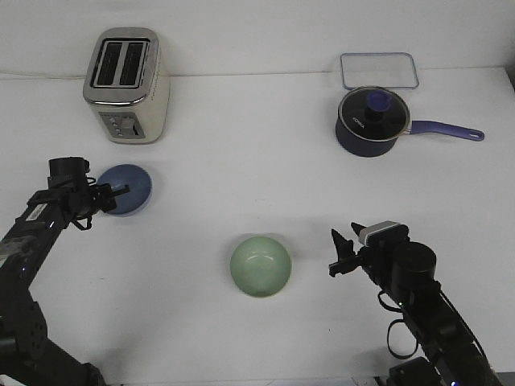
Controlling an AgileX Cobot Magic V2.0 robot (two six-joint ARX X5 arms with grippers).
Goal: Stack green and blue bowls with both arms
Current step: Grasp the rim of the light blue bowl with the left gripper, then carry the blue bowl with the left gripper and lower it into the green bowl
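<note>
- We find the blue bowl [127,189] near the left edge of the worktop, in front of the toaster [126,86], standing upright with its opening facing up.
- The left gripper [111,194] is at the blue bowl's rim; its fingers appear to straddle the rim, but we cannot tell whether they are clamped on it.
- The green bowl [261,265] stands upright toward the front edge, about mid-width, untouched.
- The right gripper [343,252] hovers beside the green bowl, clear of it, fingers parted and holding nothing.
- The saucepan [372,122] and a clear tray [379,71] sit at the back right corner, well apart from both bowls.
- We judge both bowls light, rigid and smooth, hence liable to slip or tip under a pinch.
- We judge the rim the only sound hold: one finger inside, one outside the wall.
- Stacking is not yet done.
</note>
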